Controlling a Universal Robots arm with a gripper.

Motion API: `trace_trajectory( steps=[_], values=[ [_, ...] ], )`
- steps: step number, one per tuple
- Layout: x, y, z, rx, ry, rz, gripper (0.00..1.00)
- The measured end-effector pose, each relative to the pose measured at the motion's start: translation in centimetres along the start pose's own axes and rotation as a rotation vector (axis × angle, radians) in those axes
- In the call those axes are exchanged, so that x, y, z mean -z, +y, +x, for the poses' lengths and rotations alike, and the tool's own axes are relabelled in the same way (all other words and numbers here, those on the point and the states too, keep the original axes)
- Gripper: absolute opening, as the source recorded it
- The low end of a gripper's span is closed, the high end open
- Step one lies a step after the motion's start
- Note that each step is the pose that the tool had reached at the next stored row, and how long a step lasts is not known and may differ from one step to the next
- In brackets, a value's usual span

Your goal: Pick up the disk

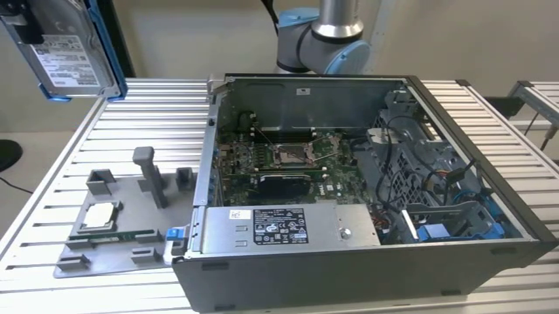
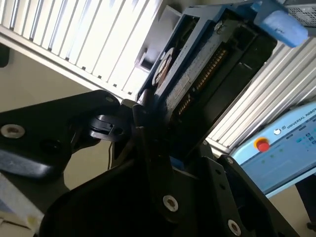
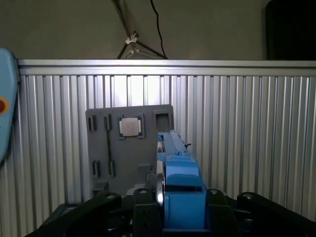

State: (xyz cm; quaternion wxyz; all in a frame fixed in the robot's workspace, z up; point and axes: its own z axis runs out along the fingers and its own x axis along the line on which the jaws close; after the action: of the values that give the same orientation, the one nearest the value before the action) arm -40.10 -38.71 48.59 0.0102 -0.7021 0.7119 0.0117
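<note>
Exterior view, far left: the disk (image 1: 63,55) hangs high in the upper left corner, off the slatted metal table (image 1: 140,124) and well apart from everything on it. It stands nearly upright with its white label toward the camera and a blue rail down its right edge.

Below it on the table lies a grey holder plate (image 1: 122,252) with upright pegs, and a small square silver chip (image 1: 96,214) is seated in a pocket on the plate's left part.

Centre to right: the open computer case (image 1: 349,275) lies on its side, touching or just beside the plate's right edge. A grey labelled box (image 1: 288,226) sits along the case's near wall, with the green board (image 1: 279,157) behind it and blue plastic bays at the right end. The arm (image 1: 328,39) rises behind the case's back wall.

Tool: in the first wrist view the gripper (image 3: 177,200) is closed on the disk (image 3: 180,173), seen edge-on. The black fingers (image 3: 216,207) press against both of its sides — no gap shows. The holder plate (image 3: 128,148) and chip (image 3: 131,127) lie past it on the table.

In the second wrist view the dark fingers (image 2: 143,118) clamp the disk's lower end (image 2: 197,64), blue frame outward, with a light blue pendant (image 2: 281,148) beyond it.
</note>
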Motion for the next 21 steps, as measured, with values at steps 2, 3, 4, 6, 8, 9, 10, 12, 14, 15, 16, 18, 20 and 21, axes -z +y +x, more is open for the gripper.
trace_trajectory(
  steps=[2, 3, 4, 6, 8, 9, 10, 12, 14, 15, 16, 18, 20, 21],
  values=[
    [0.01, -0.87, -0.01, 0.000, 0.0001, -0.0027, 0.00],
    [0.01, -1.34, -0.02, 0.000, 0.0001, -0.0040, 0.00],
    [0.01, -1.80, -0.03, 0.000, 0.0001, -0.0054, 0.00],
    [0.01, -2.71, -0.05, 0.000, 0.0002, -0.0081, 0.00],
    [0.01, -3.61, -0.06, 0.000, 0.0002, -0.0103, 0.00],
    [0.02, -4.09, -0.06, 0.000, 0.0002, -0.0111, 0.00],
    [0.01, -4.54, -0.07, 0.000, 0.0002, -0.0115, 0.00],
    [0.02, -5.43, -0.09, 0.000, 0.0002, -0.0120, 0.00],
    [0.02, -6.33, -0.10, 0.000, 0.0002, -0.0122, 0.00],
    [0.02, -6.78, -0.10, 0.000, 0.0002, -0.0121, 0.00],
    [0.02, -7.26, -0.11, 0.000, 0.0002, -0.0122, 0.00],
    [0.02, -8.16, -0.12, 0.000, 0.0002, -0.0121, 0.00],
    [0.03, -9.10, -0.14, 0.000, 0.0002, -0.0122, 0.00],
    [0.03, -9.52, -0.14, 0.000, 0.0002, -0.0122, 0.00]
  ],
)
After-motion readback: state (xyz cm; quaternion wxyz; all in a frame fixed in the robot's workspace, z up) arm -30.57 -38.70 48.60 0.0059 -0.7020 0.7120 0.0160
